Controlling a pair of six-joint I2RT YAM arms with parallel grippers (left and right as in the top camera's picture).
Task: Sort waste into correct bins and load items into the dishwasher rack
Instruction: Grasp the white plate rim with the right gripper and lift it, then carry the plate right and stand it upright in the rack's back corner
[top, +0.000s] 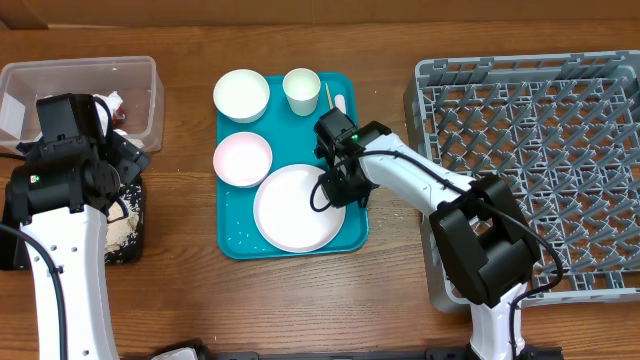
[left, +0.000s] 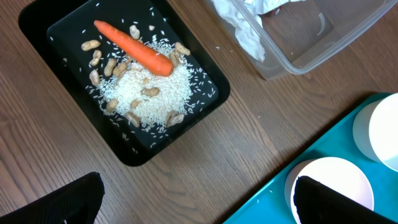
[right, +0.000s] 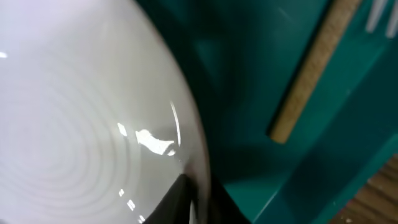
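R gripper (top: 338, 190): jaws look closed on the rim of the white plate (top: 295, 210) at its 3 o'clock; wrist view shows two dark fingertips, one on each side of the rim. An edge pinch suits a flat, glossy disc with no other hold.

Plate lies at 5 o'clock on the teal tray (top: 232, 245), not yet lifted as far as can be told. Dishwasher rack (top: 540, 170), a grey pegged grid, sits at 3 o'clock, empty.

L gripper (left: 196, 202): jaws wide apart, nothing between, hovering by the black tray (left: 219, 93) at 9 o'clock, likely parked.

Black tray holds a smooth orange carrot (left: 134, 46), knobbly beige scraps (left: 93, 59) and grainy white crumbs (left: 146, 93). Clear tub (left: 292, 59) at 10 o'clock holds crumpled napkins (left: 239, 25).

Two bowls, a cup and chopsticks (right: 311, 68) remain on the teal tray.
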